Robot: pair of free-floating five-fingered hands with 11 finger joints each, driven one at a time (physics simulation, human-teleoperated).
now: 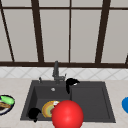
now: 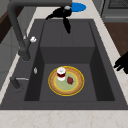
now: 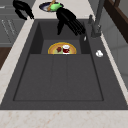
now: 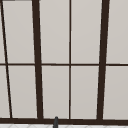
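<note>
While reading the front view from left edge to right: a plate of food (image 1: 5,103) sits at lower left on the counter (image 1: 15,87), then the left hand (image 1: 33,113) hangs at the sink (image 1: 90,100) basin's front left corner, fingers curled, gripping nothing that I can see. Just right of it the yellow plate (image 1: 47,108) lies flat on the basin floor, likely set there for washing. A red ball (image 1: 67,114) at bottom centre covers part of that plate. Mid frame, the right hand (image 1: 71,83) hovers beside the faucet (image 1: 56,71), fingers straight and spread, pointing down, holding nothing. A blue dish (image 1: 125,104) shows at the right edge.

Left side view, centre: the plate carries a small red-and-white jar (image 2: 61,73), upright, and a red morsel (image 2: 70,80) just beside it, which the ball hides from the front. Right side view, upper left: left hand's fingers hovering by the counter rim.
</note>
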